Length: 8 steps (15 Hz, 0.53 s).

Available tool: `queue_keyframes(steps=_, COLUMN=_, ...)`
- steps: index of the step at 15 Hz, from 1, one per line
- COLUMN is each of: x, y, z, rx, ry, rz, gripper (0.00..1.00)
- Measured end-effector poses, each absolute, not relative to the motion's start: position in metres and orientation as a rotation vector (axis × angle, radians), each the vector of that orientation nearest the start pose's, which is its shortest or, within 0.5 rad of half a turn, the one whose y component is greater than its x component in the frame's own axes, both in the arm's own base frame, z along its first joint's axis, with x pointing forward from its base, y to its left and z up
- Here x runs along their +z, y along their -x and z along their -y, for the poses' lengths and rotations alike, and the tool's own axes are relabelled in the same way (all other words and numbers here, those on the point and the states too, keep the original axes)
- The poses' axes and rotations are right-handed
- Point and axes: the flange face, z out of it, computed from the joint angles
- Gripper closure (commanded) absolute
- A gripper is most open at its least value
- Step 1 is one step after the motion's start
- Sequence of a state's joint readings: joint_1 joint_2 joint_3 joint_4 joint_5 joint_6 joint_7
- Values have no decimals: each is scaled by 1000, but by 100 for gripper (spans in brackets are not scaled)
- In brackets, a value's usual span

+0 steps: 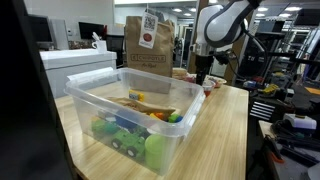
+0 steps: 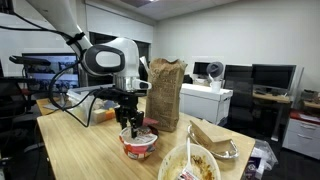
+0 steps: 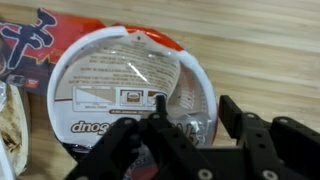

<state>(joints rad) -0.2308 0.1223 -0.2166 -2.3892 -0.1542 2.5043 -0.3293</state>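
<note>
Round red-and-white noodle cup (image 3: pixel 130 85): smooth glossy film lid, glare across it. Pale wooden table top (image 3: pixel 270 40): matt, fine grain. Black gripper (image 3: pixel 193 108): matt, plastic or metal, unclear which. Tall brown paper bag (image 2: pixel 166 95): matt, creased. Clear plastic storage bin (image 1: pixel 85 95): smooth, slightly shiny.

Paper bag (image 2: pixel 167 92) upright; toy-filled clear bin (image 1: pixel 82 108) on wooden table (image 1: pixel 225 130).
</note>
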Motion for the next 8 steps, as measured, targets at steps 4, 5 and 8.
queue_keyframes(steps=4, x=274, y=-452, z=207, rx=60, ry=3256, rz=58, gripper=97)
queue_keyframes(steps=5, x=274, y=-450, z=205, rx=64, ry=3259, rz=69, gripper=100)
queue_keyframes(steps=8, x=278, y=-438, z=198, rx=90, ry=3303, rz=109, gripper=97)
